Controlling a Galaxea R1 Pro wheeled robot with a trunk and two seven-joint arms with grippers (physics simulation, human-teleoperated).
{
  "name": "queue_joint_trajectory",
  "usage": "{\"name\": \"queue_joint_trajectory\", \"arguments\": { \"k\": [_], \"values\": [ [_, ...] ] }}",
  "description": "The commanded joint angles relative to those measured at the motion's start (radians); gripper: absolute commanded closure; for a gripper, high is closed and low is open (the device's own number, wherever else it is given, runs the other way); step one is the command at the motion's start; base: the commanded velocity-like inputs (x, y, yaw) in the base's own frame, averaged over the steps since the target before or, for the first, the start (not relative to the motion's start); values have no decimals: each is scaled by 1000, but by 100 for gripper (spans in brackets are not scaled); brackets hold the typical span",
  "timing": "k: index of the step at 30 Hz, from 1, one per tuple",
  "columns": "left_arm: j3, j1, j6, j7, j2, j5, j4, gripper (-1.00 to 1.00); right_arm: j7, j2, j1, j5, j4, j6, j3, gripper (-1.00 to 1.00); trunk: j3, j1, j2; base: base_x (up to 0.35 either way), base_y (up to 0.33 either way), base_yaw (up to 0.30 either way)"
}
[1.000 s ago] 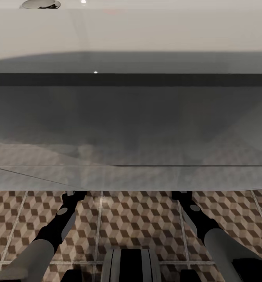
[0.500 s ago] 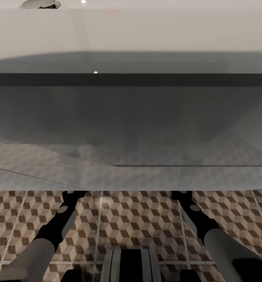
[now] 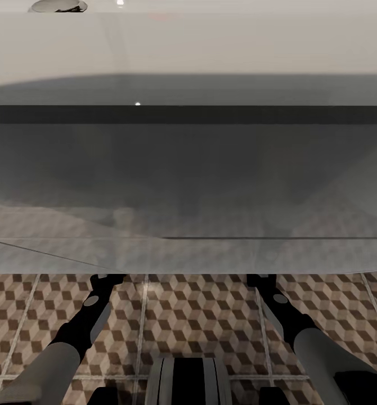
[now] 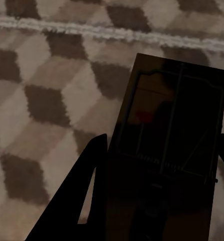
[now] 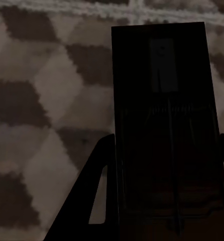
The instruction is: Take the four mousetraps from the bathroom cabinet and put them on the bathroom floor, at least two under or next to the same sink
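**Head view: both arms reach under the sink, a mousetrap in each claw**

Head view. We look down past a wide white sink whose grey underside and dark band cross most of the frame. Below its near edge lies the bathroom floor, tiled in the brown, beige and white cube pattern with pale grout lines. Our left arm and right arm both stretch forward over the tiles, and their far ends pass out of sight under the sink's edge, so from here we cannot tell how either claw stands. A dark rounded part of our own trunk sits at the bottom centre.

Left wrist view. The left gripper shows as two dark fingers, one on each side of a mousetrap. The board is in deep shadow; we make out its wire spring bar and a small red bit. The fingers sit against the board's two long edges, so we read the claw as clamped on it. Cube-pattern tiles and a grout line lie beyond; whether the board touches the floor we cannot tell.

Right wrist view. The right gripper looks the same: dark fingers hard against both sides of a second mousetrap, closed onto it. The board is nearly black, with faint wire lines and a pale rectangular patch near its far end. Tiles show behind it.
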Motion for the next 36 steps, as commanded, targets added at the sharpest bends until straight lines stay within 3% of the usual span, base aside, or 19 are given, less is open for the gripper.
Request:
{"name": "queue_joint_trajectory", "arguments": {
  "k": [1,36],
  "values": [
    [-2,0,-4,1,0,8,1,100,0,-1,-1,-4,1,-3,6,100,0,0,0,0,0,0],
    [0,0,-3,3,-4,6,9,100,0,-1,-1,-14,4,-5,4,100,0,0,0,0,0,0]
  ]
}}
